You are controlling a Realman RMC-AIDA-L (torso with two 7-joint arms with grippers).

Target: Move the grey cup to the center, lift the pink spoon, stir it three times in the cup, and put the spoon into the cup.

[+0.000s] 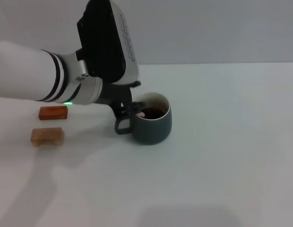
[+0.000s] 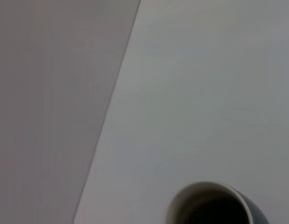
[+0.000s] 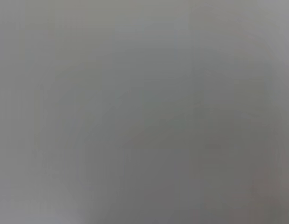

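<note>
Tan block (image 1: 47,136) lay nearest; beyond it the left claw (image 1: 135,111) let go of the pink spoon (image 1: 141,114) in the grey cup (image 1: 152,125).

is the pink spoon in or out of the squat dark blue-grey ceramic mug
In: a pale pink bit of spoon shows inside the mug, over dark liquid, beside the left gripper.

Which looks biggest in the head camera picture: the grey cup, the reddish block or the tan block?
Largest to smallest, as they look in the head view:
1. The grey cup, clearly biggest.
2. The tan block.
3. The reddish block.
The blocks look nearly alike, and the tan one sits nearer the camera, so their order is unsure.
</note>
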